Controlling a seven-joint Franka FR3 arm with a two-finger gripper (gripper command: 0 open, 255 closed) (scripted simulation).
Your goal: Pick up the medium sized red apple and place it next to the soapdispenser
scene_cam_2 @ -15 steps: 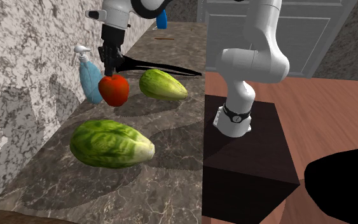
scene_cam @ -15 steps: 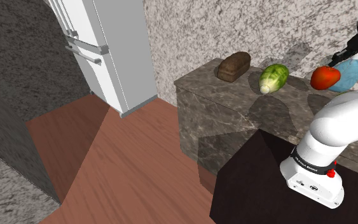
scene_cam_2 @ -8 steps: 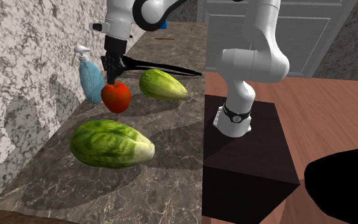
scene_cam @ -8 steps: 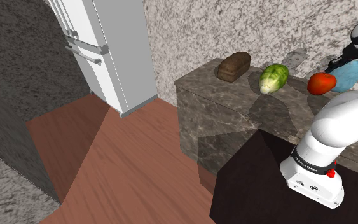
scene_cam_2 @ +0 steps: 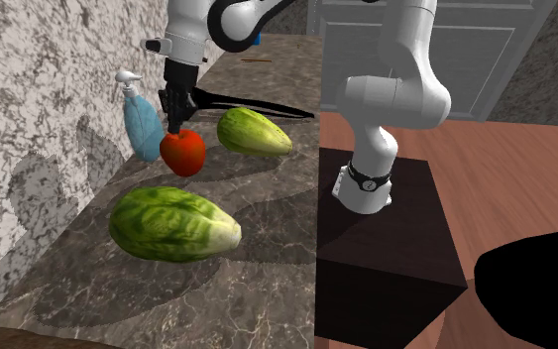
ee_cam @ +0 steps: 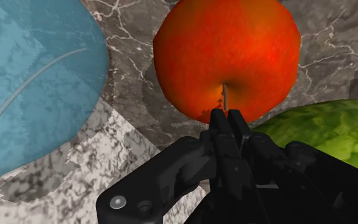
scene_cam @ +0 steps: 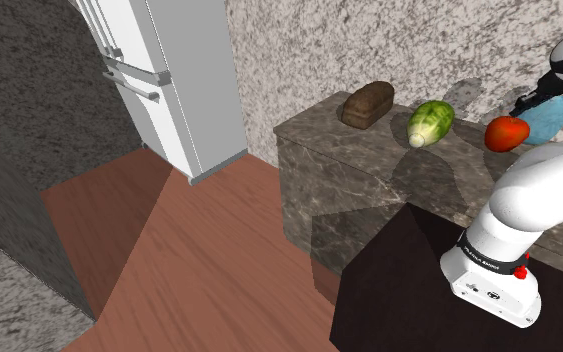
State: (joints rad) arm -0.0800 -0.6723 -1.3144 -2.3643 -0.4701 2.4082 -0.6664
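Observation:
The red apple (scene_cam: 506,132) (scene_cam_2: 182,153) (ee_cam: 225,54) is low over the marble counter (scene_cam: 369,150), right beside the pale blue soap dispenser (scene_cam: 547,118) (scene_cam_2: 142,124) (ee_cam: 31,83). I cannot tell whether the apple touches the counter. My gripper (scene_cam: 522,103) (scene_cam_2: 174,124) (ee_cam: 226,118) points down onto the apple's top. Its fingers are drawn close together and pinch the apple by the stem hollow.
A green lettuce head (scene_cam: 430,122) (scene_cam_2: 172,224) lies on the counter, with a second one (scene_cam_2: 254,131) (ee_cam: 330,127) close to the apple. A brown loaf (scene_cam: 367,104) sits at the counter's end. A speckled wall backs the counter. A white fridge (scene_cam: 159,80) stands farther off.
Over the last second the apple came down toward the counter and a little away from the soap dispenser, still in the gripper. In the last half second it hardly moved.

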